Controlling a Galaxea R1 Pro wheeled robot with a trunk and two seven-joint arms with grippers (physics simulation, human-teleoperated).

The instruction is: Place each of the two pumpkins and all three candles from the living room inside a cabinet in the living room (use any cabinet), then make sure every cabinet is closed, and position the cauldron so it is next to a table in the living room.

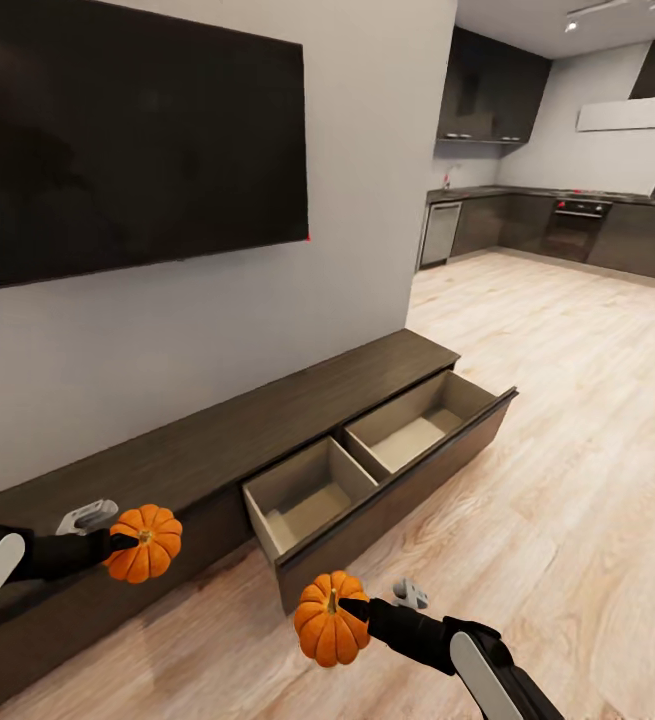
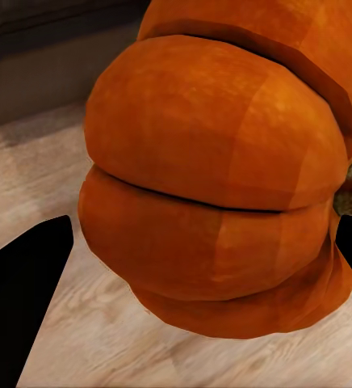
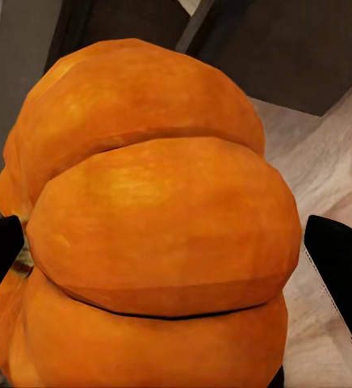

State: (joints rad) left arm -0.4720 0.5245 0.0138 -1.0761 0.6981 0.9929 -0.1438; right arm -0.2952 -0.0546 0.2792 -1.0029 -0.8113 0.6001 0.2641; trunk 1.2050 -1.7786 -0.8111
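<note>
I hold two ribbed orange pumpkins. My left gripper (image 1: 125,545) is shut on one pumpkin (image 1: 145,543) in front of the cabinet's closed left part; up close that pumpkin (image 2: 216,186) sits between the black fingers (image 2: 23,299). My right gripper (image 1: 352,606) is shut on the other pumpkin (image 1: 330,619), above the floor just before the open drawer; it bulks large (image 3: 160,234) in the right wrist view. The long dark-brown cabinet (image 1: 217,430) runs along the wall under the TV, with one wide drawer (image 1: 387,450) pulled out, its two pale tan compartments bare.
A black TV (image 1: 127,130) hangs on the grey wall above the cabinet. Light wood plank floor (image 1: 567,480) stretches right toward a kitchen with dark cupboards (image 1: 567,225). The pulled-out drawer front juts into the floor space.
</note>
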